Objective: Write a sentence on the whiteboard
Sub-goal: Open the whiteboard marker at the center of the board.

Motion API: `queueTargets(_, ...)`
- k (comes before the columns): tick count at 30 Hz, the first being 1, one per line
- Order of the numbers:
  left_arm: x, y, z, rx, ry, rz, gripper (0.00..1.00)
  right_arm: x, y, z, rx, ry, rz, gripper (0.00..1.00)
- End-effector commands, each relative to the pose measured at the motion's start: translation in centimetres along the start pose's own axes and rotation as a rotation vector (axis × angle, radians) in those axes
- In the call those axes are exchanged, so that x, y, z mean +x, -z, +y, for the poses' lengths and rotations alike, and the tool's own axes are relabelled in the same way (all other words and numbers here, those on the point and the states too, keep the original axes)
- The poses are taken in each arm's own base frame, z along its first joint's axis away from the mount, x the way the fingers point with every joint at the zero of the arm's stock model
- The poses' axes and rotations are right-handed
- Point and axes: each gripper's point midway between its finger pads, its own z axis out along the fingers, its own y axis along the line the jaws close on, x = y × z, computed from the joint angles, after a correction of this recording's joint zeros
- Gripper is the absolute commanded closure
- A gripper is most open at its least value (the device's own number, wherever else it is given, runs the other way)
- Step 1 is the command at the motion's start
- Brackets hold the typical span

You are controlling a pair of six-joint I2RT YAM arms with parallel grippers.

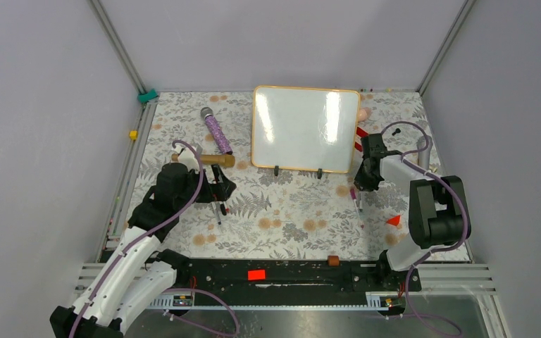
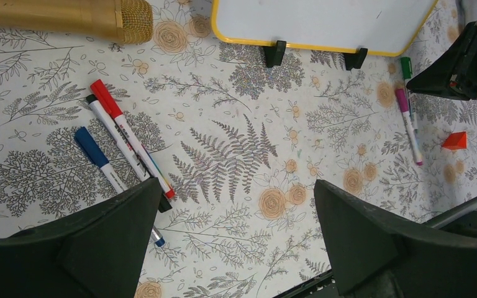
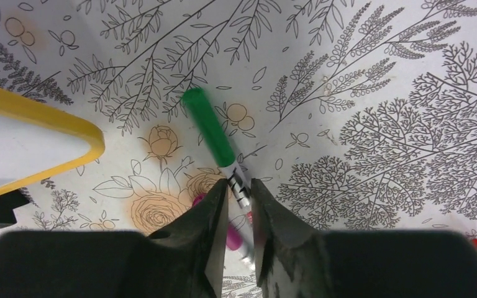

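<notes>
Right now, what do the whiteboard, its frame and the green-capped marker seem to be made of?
The whiteboard: a smooth, glossy white sheet, perhaps coated metal or melamine; bright light streaks reflect on it. Its frame: probably plastic, yellow-orange, rounded and slightly shiny. The green-capped marker: likely plastic, with a smooth coloured cap and a printed white barrel.
</notes>
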Motion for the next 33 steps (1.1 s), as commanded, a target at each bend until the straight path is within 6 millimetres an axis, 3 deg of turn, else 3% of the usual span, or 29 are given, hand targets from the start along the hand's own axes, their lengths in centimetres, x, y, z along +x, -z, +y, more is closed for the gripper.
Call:
queueTargets(1, -1.6, 0.3, -1.3, 0.048, -0.007, -0.057, 0.05, -0.2, 0.0, 0.4, -0.023, -0.038, -0.003, 0.82)
queueTargets(5, -1.6, 0.5, -1.2, 0.047, -0.007, -0.061, 0.05, -0.3, 0.8, -0.9, 0.008, -0.027, -0.049, 0.96)
queueTargets(13, -1.5, 0.3, -1.4, 0.055, -0.005, -0.05, 0.05, -0.1, 3.5, -1.8, -0.027, 0.004, -0.102, 1.0)
queueTargets(14, -1.5, 0.3, -1.4, 0.056, -0.005, -0.049, 0.05, -0.2, 3.9, -1.5, -0.046, 0.005, -0.112, 0.97)
queueTargets(17, -1.5, 0.3, -1.4, 0.055, -0.005, -0.045, 0.05, 0.1, 4.2, -0.9, -0.086, 0.017, -0.095, 0.73)
queueTargets(24, -1.3, 0.1, -1.4, 0.054, -0.005, -0.036, 0.05, 1.6, 2.5, 0.4, -0.117, -0.006, 0.02, 0.59)
queueTargets(31, -1.4, 0.1, -1.4, 0.054, -0.004, -0.043, 0.05, 2.7, 1.8, -1.1, -0.049, -0.045, 0.026, 0.5)
queueTargets(33, -1.4, 0.0, -1.4, 0.055, -0.003, -0.038, 0.05, 3.1, 1.5, -1.2, -0.04, -0.057, 0.034, 0.51)
